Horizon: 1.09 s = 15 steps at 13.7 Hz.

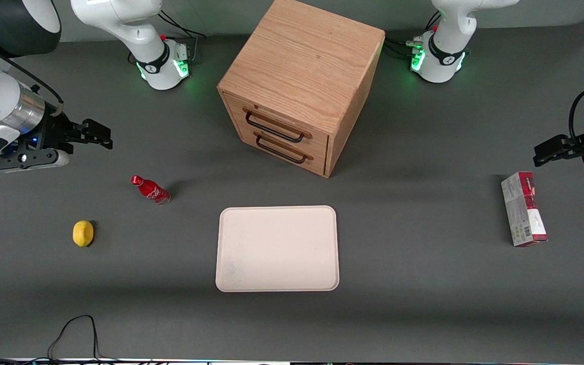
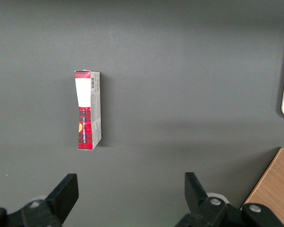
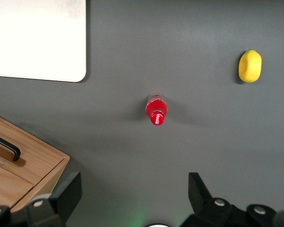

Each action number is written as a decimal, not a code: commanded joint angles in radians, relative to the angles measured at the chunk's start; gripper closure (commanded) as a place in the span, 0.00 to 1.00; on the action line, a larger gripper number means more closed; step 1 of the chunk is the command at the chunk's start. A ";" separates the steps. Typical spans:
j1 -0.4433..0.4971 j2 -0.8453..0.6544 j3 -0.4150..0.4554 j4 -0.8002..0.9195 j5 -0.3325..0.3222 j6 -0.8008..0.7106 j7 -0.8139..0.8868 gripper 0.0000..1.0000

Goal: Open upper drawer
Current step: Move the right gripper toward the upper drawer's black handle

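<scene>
An oak cabinet (image 1: 302, 76) stands on the grey surface (image 1: 424, 284) in the upper middle of the front view, turned at an angle so that its drawer fronts face the lower left of the frame. The upper drawer (image 1: 277, 121) sits just under the cabinet's top, flush with the carcass and fully closed, its thin black bar handle (image 1: 273, 130) running across the front; the lower drawer (image 1: 284, 147) sits directly beneath it with a like handle, also closed. The gripper (image 1: 100, 136) hangs at the left edge of the front view, above the surface and well apart from the cabinet, touching nothing; the right wrist view shows its two black fingers (image 3: 66, 194) spread wide with only bare grey surface between them. A small red bottle (image 1: 150, 189) stands upright nearer the front camera than the gripper, and a yellow lemon (image 1: 83, 233) lies nearer still, toward the working arm's end of the table. A pale rectangular tray (image 1: 278, 248) lies flat in the centre of the front view, in front of the cabinet and nearer the camera. A red and grey carton (image 1: 523, 209) lies on its side at the right of the front view, toward the parked arm's end. From the right wrist camera a corner of the cabinet with part of a black handle (image 3: 7, 147), the bottle, the lemon and a corner of the tray all show.
</scene>
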 commanded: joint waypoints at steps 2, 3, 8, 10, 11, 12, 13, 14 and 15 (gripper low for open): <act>0.015 -0.005 -0.008 0.006 0.012 -0.015 0.023 0.00; 0.018 -0.004 -0.008 0.010 0.012 -0.014 0.021 0.00; 0.054 0.047 0.005 0.039 0.013 -0.055 0.029 0.00; 0.057 0.076 0.006 0.119 0.022 -0.080 0.024 0.00; 0.058 0.076 0.006 0.135 0.022 -0.122 0.016 0.00; 0.061 0.076 0.006 0.154 0.024 -0.138 0.012 0.00; 0.075 0.075 0.008 0.168 0.025 -0.159 0.010 0.00; 0.086 0.076 0.008 0.187 0.029 -0.182 0.010 0.00; 0.092 0.078 0.008 0.194 0.036 -0.199 0.012 0.00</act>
